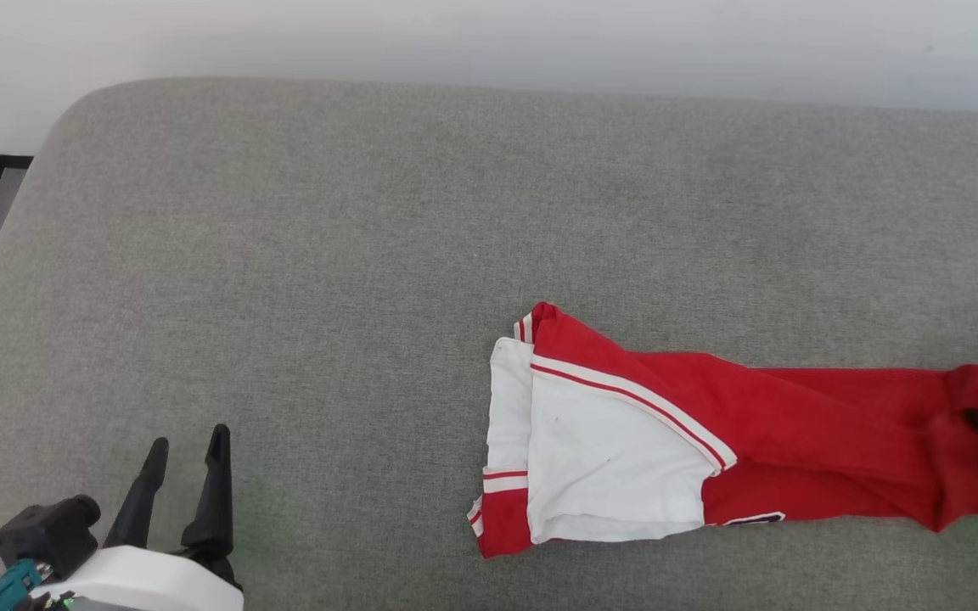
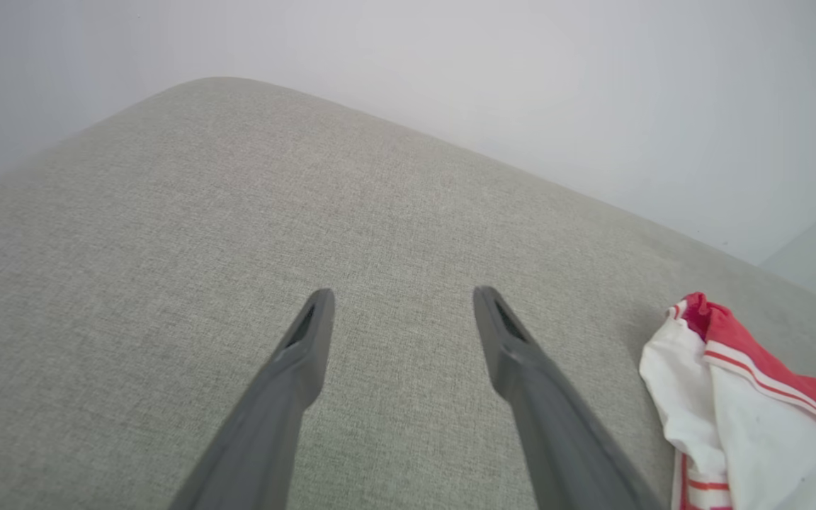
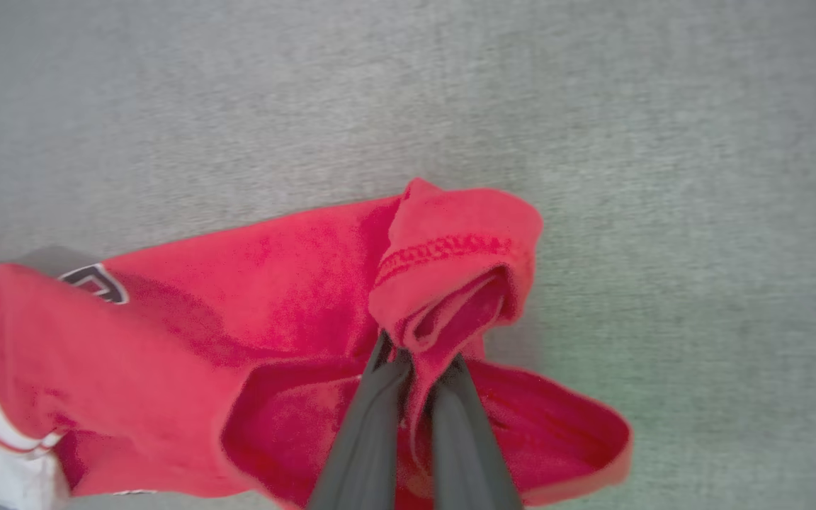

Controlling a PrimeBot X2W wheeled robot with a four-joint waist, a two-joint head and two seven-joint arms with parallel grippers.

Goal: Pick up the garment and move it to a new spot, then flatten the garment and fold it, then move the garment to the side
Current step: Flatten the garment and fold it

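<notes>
- Across the right half of the grey woven fabric cushion [image 1: 328, 255] we see the red jersey-style shirt with white short sleeves and red-white striped trim [image 1: 710, 433], lying bunched and drawn out lengthwise.
- Its white sleeve end lies toward the cushion's middle, and its red hem end reaches the head view's right edge.
- Our right gripper [image 3: 415, 354] is pinched tight on a fold of the red hem, with fabric bulging over the two dark fingers [image 3: 365, 439].
- Some black, white-outlined lettering [image 3: 93, 282] peeks out on the red cloth.
- Our left gripper [image 1: 188, 437] sits at the lower left over bare cushion, fingers spread wide, holding nothing, well apart from the shirt.
</notes>
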